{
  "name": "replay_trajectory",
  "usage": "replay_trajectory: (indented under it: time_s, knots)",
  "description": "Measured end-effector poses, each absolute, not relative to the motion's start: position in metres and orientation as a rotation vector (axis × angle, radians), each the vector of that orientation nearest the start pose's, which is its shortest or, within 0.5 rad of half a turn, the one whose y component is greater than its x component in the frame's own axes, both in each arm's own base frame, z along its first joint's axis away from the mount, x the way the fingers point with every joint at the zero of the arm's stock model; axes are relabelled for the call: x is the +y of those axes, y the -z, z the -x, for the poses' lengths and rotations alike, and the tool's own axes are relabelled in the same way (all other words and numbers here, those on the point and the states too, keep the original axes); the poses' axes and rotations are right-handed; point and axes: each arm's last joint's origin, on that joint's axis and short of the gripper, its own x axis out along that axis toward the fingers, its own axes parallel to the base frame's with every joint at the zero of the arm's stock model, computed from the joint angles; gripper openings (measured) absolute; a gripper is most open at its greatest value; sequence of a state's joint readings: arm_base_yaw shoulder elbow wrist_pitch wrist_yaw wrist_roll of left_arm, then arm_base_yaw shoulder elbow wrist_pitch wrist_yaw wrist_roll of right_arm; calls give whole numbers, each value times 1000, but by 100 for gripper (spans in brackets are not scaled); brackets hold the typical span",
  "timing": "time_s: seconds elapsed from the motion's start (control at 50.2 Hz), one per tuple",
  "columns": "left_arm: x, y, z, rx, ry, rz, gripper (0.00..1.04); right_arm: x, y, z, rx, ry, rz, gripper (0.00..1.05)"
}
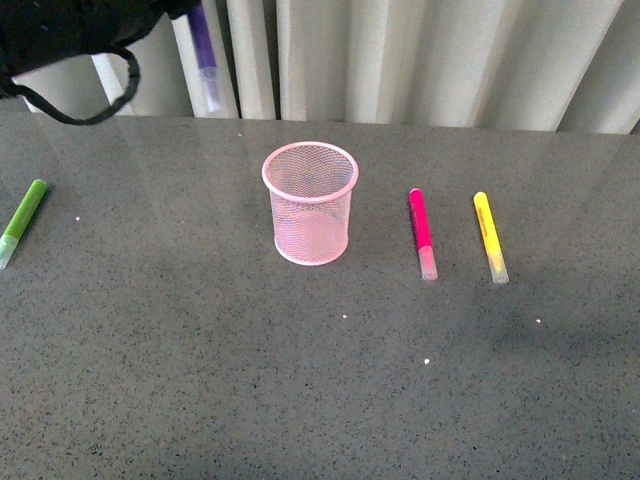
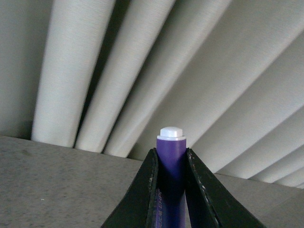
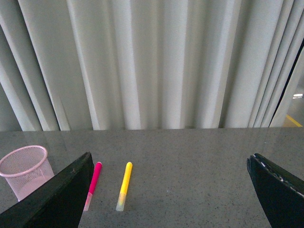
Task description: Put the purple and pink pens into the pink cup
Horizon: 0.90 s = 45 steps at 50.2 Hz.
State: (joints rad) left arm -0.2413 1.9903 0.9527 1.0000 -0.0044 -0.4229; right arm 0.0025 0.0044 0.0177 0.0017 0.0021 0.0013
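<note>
- Left wrist view: left gripper (image 2: 171,153), jaws clenched on purple pen (image 2: 171,183), at 11 o'clock of pink cup (image 1: 310,205); an off-centre drop likely clips the rim and tips the cup.
- Right gripper (image 3: 169,159), jaws released.

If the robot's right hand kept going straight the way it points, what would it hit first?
Probably the curtain, past bare table. The yellow pen lies off-centre, nearer one finger of the right hand, but too far below it to be brushed; depth is unclear.
</note>
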Motion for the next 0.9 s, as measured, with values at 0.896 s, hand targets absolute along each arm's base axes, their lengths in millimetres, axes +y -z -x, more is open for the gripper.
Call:
replay_trajectory:
  time_s: [0.896]
  knots:
    - [-157,-109,-390,109,245,406,13,0,-169,-97,-15,-1,-1,98]
